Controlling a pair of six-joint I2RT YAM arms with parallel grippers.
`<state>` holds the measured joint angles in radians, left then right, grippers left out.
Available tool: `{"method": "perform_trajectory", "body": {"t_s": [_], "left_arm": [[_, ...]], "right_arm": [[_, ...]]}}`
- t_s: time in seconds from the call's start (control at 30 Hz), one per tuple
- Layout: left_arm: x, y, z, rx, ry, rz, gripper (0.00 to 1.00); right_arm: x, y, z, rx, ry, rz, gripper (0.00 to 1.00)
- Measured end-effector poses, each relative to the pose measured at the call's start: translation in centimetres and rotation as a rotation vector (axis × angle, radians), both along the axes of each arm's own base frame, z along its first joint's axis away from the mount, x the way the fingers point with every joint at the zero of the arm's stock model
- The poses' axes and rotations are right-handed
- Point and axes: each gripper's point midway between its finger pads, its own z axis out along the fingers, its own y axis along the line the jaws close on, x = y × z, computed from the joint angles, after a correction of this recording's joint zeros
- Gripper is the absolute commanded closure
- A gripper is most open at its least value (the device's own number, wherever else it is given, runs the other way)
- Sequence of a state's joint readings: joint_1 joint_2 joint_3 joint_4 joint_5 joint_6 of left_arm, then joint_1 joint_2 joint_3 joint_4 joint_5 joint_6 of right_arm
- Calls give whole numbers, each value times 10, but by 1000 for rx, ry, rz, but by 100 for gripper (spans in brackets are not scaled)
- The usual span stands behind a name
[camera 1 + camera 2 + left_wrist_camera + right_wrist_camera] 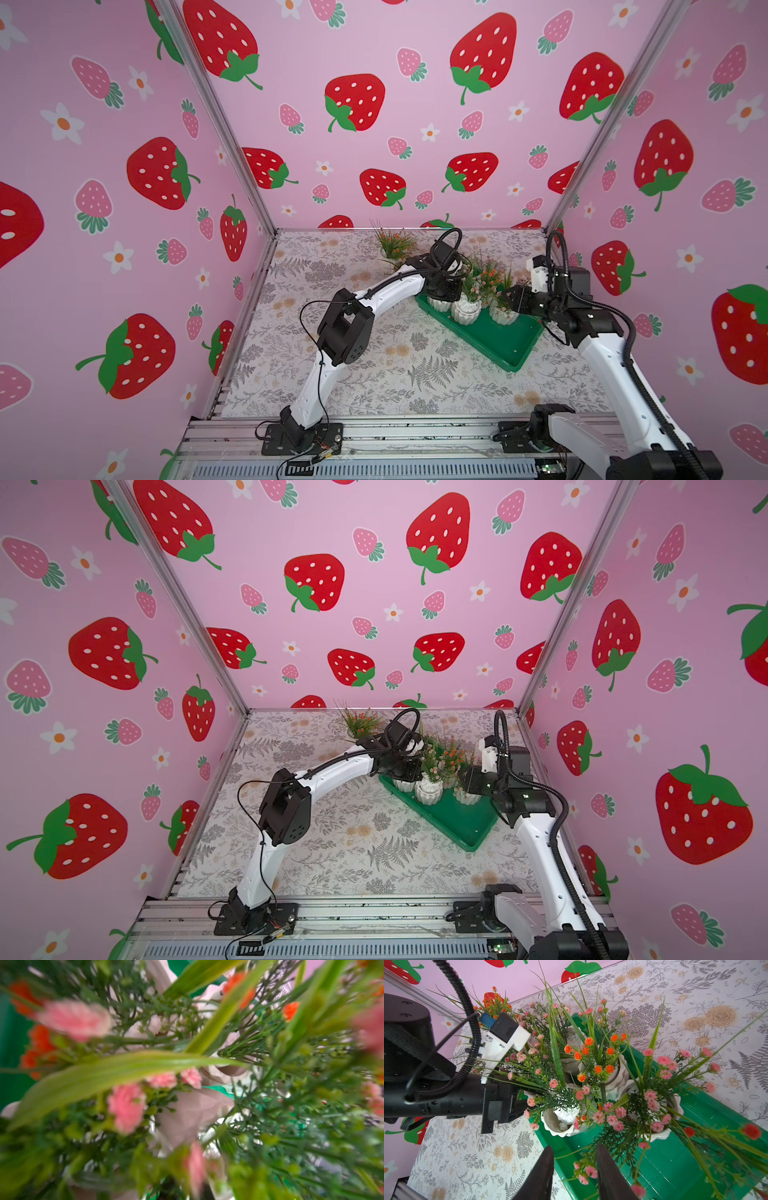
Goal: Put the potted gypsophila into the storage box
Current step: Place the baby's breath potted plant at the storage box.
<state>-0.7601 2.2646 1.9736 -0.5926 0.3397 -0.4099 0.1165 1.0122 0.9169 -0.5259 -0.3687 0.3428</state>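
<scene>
Seating a white ribbed gypsophila pot [556,1126] in the green plastic storage box [675,1167], I judge: my left tool [521,1103] pressed together at its rim, right tool [575,1176] partly shut; release likely next.

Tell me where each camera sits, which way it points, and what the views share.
Both top views: high above the arm bases, looking down toward the back wall; left arm, right arm and storage box show.
Left wrist: buried in blurred flowers over a white pot; no robot part is clear.
Right wrist: above the storage box, facing the potted flowers; right claw and left arm show.
Shared: top and right-wrist views show the storage box and left arm.
</scene>
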Motion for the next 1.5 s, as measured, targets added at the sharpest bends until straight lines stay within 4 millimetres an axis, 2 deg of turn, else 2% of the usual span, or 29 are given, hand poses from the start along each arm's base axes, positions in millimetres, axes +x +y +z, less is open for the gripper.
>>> {"method": "perform_trajectory", "body": {"t_s": [0.07, 0.23, 0.3, 0.37, 0.4, 0.57, 0.63, 0.8, 1.03, 1.3, 1.43, 1.5], "left_arm": [[1, 0, -6, 7, 6, 1, 100], [3, -1, -7, 10, -2, 7, 100], [4, 0, -7, 14, -5, 9, 96], [4, 0, -7, 15, -6, 10, 96], [4, 0, -7, 15, -6, 10, 90], [5, -1, -6, 14, -14, 6, 73], [5, -2, -2, 9, -25, 3, 68], [7, -1, 13, -4, -56, 6, 65], [4, 9, 55, -54, -121, 21, 64], [-11, 43, 109, -106, -233, 69, 64], [-12, 76, 126, -133, -266, 135, 64], [-8, 102, 131, -147, -273, 196, 63]], "right_arm": [[0, 0, -1, 1, 2, -1, 63], [0, -1, -2, 2, 7, -1, 64], [0, 0, -2, 3, 7, 0, 64], [0, -1, -2, 3, 7, 0, 63], [0, -1, -2, 4, 7, -2, 63], [0, -2, -2, 5, 7, -2, 63], [0, -1, -2, 5, 8, -1, 63], [0, -1, -2, 7, 8, 1, 63], [0, -2, -2, 11, 9, -1, 60], [1, 1, 0, 21, 0, 10, 59], [0, 3, 0, 29, -1, 20, 59], [0, 4, 0, 33, -2, 27, 60]]}}
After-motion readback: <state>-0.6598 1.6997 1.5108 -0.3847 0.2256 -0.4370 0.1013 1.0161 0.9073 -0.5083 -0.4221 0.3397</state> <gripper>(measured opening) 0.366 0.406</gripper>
